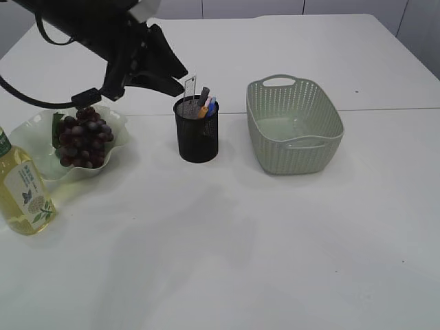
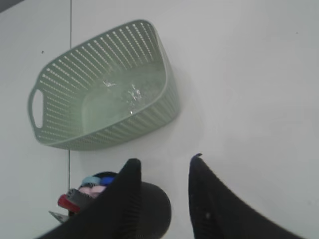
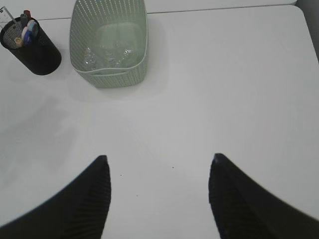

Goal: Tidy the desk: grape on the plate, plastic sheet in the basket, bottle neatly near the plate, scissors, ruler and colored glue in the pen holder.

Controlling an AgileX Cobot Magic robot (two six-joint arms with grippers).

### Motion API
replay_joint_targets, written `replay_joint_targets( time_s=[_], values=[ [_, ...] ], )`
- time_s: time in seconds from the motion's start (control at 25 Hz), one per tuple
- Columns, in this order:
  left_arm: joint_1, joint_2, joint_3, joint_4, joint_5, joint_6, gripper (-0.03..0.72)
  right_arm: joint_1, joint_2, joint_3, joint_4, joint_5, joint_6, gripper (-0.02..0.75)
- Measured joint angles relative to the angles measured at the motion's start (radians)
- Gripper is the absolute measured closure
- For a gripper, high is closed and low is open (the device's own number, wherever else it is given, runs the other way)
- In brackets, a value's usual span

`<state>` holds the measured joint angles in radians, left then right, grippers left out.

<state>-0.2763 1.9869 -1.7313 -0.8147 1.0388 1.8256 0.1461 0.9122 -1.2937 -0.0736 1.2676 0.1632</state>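
A dark grape bunch (image 1: pixel 82 141) lies on the pale wavy plate (image 1: pixel 31 130) at the left. A bottle of yellow liquid (image 1: pixel 20 189) stands upright in front of the plate. The black mesh pen holder (image 1: pixel 196 134) holds a clear ruler (image 1: pixel 190 86), scissors and colored glue sticks (image 1: pixel 206 106); it also shows in the left wrist view (image 2: pixel 157 211) and the right wrist view (image 3: pixel 35 52). The clear plastic sheet (image 2: pixel 119 94) lies in the green basket (image 1: pixel 323 148). My left gripper (image 2: pixel 164 162) (image 1: pixel 175 79) is open and empty, above and just left of the pen holder. My right gripper (image 3: pixel 157 159) is open and empty over bare table.
The green basket (image 2: pixel 50 79) stands right of the pen holder, also at the top of the right wrist view (image 3: pixel 142 55). A seam runs across the white table (image 1: pixel 385 108).
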Motion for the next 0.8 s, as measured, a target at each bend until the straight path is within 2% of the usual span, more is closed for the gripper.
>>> replay_joint_targets(
  time_s=[0.24, 0.4, 0.8],
  values=[
    [0.0, -0.033, 0.0, 0.173, 0.069, -0.204, 0.445, 0.0, 0.0, 0.0, 0.0, 0.0, 0.0, 0.28],
    [0.0, -0.038, 0.0, 0.266, 0.113, -0.382, 0.445, 0.0, 0.0, 0.0, 0.0, 0.0, 0.0, 0.279],
    [0.0, -0.04, 0.0, 0.536, 0.139, -0.955, 0.445, 0.0, 0.0, 0.0, -0.002, 0.0, 0.0, 0.279]
  ],
)
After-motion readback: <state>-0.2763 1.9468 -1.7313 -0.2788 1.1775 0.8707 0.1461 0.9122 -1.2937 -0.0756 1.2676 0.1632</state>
